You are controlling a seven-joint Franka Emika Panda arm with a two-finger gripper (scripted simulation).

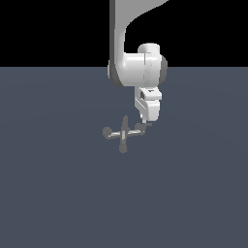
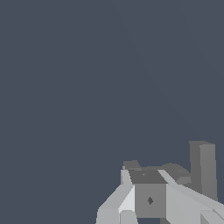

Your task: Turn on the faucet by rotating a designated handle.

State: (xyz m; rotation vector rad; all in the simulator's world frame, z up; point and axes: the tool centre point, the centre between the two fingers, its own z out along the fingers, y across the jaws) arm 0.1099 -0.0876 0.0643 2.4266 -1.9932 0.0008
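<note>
The faucet (image 1: pixel 123 133) is the item lying nearest the exterior camera: a small grey-brown cross-shaped fixture standing on the flat slate-blue floor (image 1: pixel 53 193), near the middle of the exterior view. Its dark upright bar is crossed by a lighter horizontal bar. The bar's end toward the exterior view's left carries a plain round knob (image 1: pixel 107 131). The end toward the exterior view's right carries the handle (image 1: pixel 141 128), a small grey knob with a short thin part jutting from it.

The white arm (image 1: pixel 127 43) descends from above, just behind and to the exterior view's right of the fixture. The gripper (image 1: pixel 144 123) points downward, and its tip sits directly at the handle. From this view, contact between the two appears likely, but the overlap is too small to confirm. The faucet is about as large as the gripper body above it.

In the wrist view, the gripper's pale finger (image 2: pixel 131 199) and blocky grey shapes fill one corner of the picture against the plain floor. A darker upright block (image 2: pixel 202 168) stands beside them; its identity cannot be determined. Neither view shows the spacing of the fingers clearly, so whether the gripper is spread or closed cannot be told.
</note>
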